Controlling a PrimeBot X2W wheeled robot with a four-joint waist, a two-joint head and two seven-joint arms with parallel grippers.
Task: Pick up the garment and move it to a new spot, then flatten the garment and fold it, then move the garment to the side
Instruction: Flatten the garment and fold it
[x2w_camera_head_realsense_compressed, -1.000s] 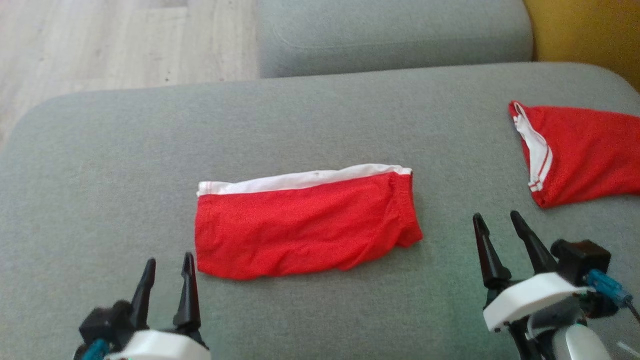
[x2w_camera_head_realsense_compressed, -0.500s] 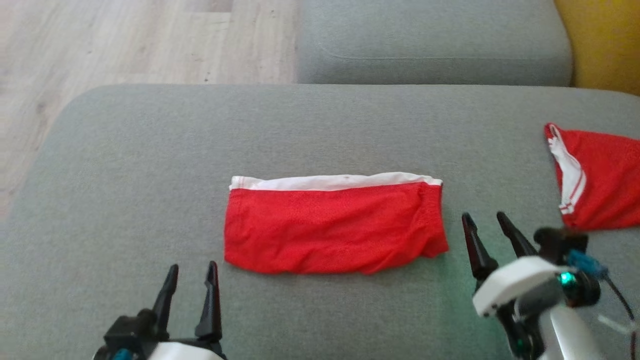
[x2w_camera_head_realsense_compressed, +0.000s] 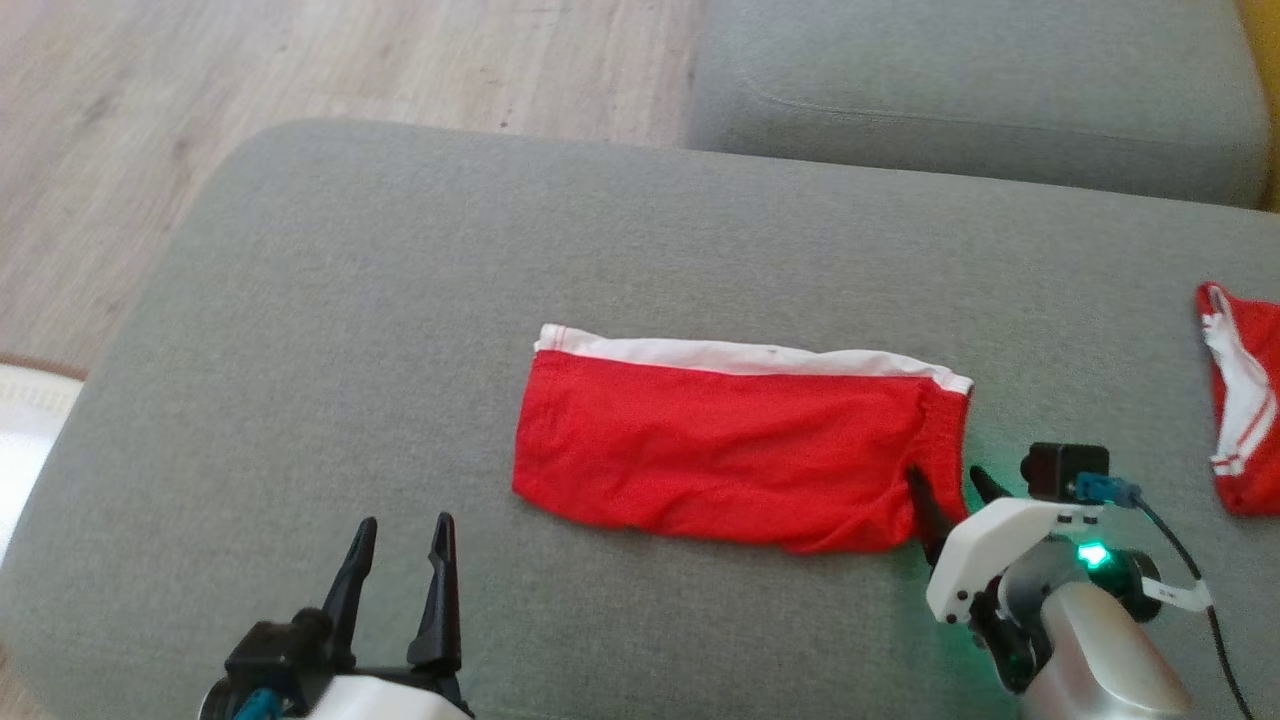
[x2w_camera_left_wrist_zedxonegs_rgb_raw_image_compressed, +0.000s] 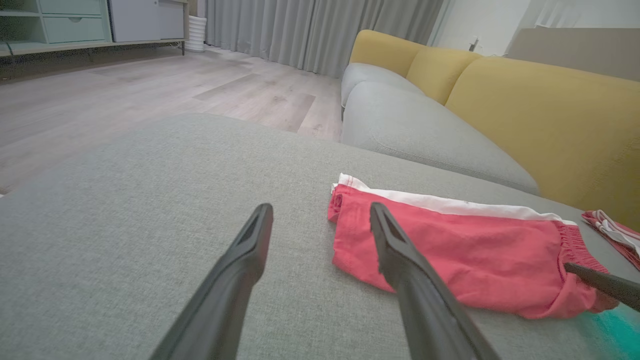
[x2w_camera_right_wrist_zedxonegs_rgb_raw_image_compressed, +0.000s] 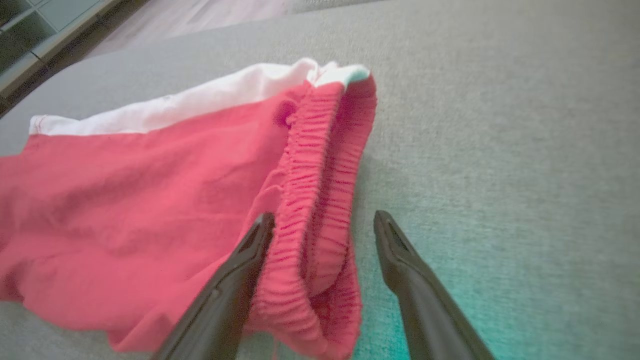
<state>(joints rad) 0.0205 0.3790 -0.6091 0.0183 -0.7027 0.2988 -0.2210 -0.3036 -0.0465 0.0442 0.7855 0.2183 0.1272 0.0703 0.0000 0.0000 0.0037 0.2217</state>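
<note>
garment lies folded mid sofa cushion; my right fingers are spread astride its elastic waistband end, placed i judge to pinch and drag it aside; left fingers spread, clear of the cloth

We see the garment as matt red cloth, its waistband at three o'clock ribbed; the cushion coarse grey weave; left gripper fingers smooth dark plastic.
</note>
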